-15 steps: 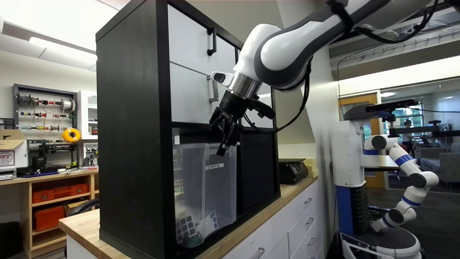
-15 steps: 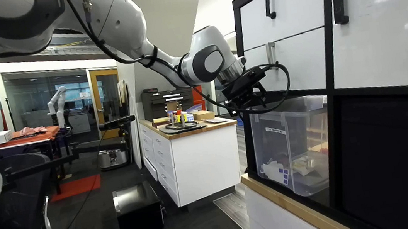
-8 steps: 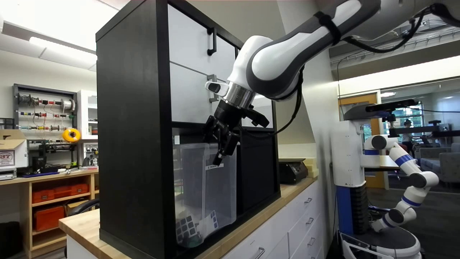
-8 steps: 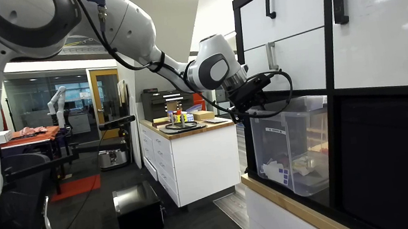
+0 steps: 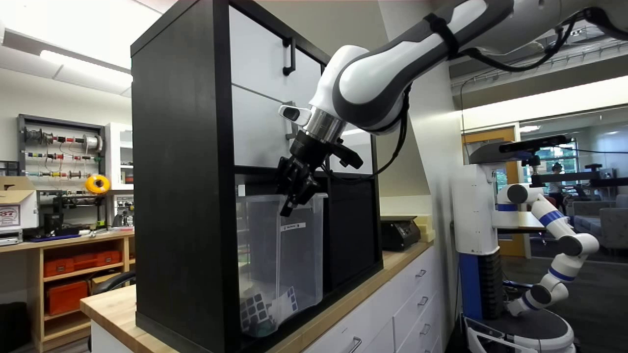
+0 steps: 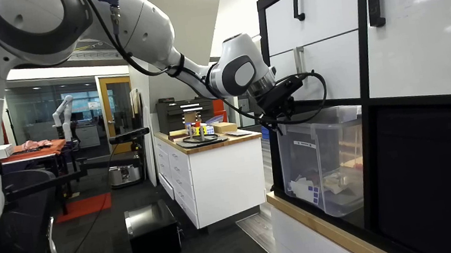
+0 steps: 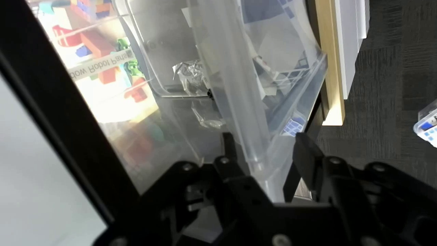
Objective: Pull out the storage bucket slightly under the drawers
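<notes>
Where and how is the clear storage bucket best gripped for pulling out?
Probably by its front top rim, angling down from the front: the storage bucket looks open-topped, headroom shows beneath the drawers, and in the wrist view the open claw appears to straddle that rim.

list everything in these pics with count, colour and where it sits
cabinet: one, black, on the countertop
countertop: one, light brown, under the cabinet
drawers: two, white, stacked in the cabinet
panel: one, white, beside the drawers
storage bucket: one, see-through, in the cabinet under the drawers
small items: several, mostly white and blue, inside the bucket
wire spools: several, mixed colours, background
shelf boxes: two, orange-red, below the spools
background robot: one, white and blue, beyond the cabinet
shiny box: one, black, on the floor
wood-topped unit: one, white, background
other background things: uncounted, mixed colours, not listed singly
arm: one, white and grey, in front of the cabinet
fingers: two, black, apart, by the bucket's rim
</notes>
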Controlling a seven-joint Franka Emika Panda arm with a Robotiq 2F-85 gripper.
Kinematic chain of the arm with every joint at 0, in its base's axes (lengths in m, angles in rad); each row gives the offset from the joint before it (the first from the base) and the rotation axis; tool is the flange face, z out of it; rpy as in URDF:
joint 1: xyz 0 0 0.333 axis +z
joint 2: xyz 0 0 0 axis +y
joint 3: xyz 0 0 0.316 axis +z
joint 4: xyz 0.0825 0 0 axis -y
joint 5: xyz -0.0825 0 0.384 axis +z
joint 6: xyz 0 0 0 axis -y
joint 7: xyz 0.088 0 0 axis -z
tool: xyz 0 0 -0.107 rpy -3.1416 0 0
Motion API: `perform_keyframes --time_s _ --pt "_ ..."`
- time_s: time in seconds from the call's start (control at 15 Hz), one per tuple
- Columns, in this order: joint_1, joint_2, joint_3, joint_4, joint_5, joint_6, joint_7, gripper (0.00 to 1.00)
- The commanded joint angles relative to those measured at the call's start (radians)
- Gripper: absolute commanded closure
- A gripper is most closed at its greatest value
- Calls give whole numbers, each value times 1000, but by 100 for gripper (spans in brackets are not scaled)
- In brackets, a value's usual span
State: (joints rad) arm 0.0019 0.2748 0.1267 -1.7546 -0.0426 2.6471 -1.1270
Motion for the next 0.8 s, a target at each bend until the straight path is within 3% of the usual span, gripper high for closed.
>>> perform_keyframes --time_s 0.0,0.73 --pt "-23 -24 15 -22 27 19 -38 79" --pt "-23 -143 10 -195 38 55 -30 79"
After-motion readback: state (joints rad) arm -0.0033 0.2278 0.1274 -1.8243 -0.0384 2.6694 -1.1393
